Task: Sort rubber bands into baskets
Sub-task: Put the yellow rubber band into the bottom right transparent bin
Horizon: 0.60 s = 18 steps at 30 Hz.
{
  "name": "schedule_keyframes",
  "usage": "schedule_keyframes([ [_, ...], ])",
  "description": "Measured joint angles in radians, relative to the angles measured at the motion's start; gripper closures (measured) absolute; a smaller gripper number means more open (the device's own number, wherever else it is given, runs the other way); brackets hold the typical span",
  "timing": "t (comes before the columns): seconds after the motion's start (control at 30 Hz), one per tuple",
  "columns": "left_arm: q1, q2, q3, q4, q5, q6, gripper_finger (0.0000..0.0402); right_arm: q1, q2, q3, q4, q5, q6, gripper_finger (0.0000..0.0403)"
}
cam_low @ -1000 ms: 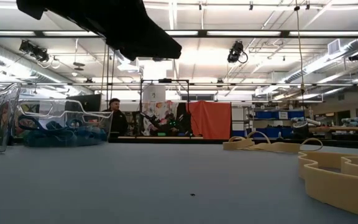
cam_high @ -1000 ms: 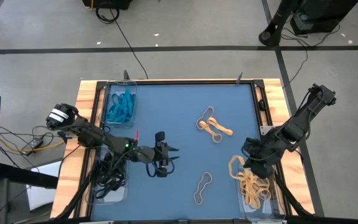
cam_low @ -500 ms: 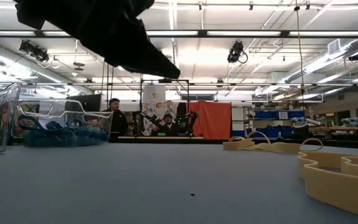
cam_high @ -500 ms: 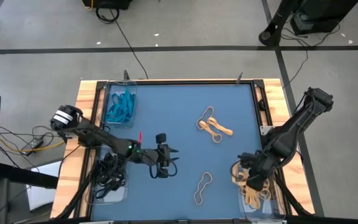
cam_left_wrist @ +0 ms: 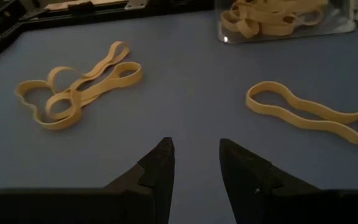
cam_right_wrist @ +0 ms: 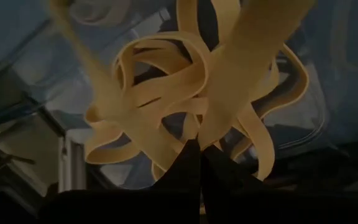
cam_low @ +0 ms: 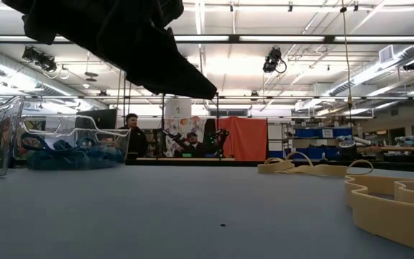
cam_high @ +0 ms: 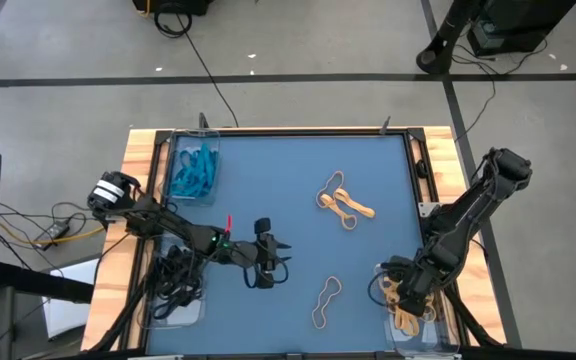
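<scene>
Over the basket [cam_high: 415, 325] at the table's near right corner, the right gripper [cam_high: 405, 297] is held clenched on a tan band [cam_right_wrist: 229, 93], which hangs from its closed tips directly above the tan pile [cam_high: 404, 318] already collected there (release into the tray is judged to be the step in hand). The left gripper [cam_high: 271, 262] hovers near the table's middle, its jaws parted and empty. A single loose tan band [cam_high: 326, 300] lies on the mat between the two arms, ahead of the left fingers and off to one side, its long axis running obliquely from the table's near edge toward its far right. The left arm appears the nearer. A cluster of tan bands [cam_high: 342, 203] lies farther off.
</scene>
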Motion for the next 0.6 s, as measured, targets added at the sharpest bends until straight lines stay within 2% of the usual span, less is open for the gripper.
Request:
schedule_keyframes([
  [0.17,0.000,0.010,0.000,0.048,0.065,-0.001,0.0270,0.009,0.034,0.000,-0.032,-0.016,0.001,0.0395],
  [0.43,0.000,0.032,0.000,0.088,0.104,-0.011,0.0270,0.039,0.094,0.000,-0.204,-0.213,0.062,0.0391],
  [0.6,0.000,0.097,0.002,0.214,0.142,0.007,0.0270,0.048,0.097,0.000,-0.197,-0.161,0.064,0.0380],
])
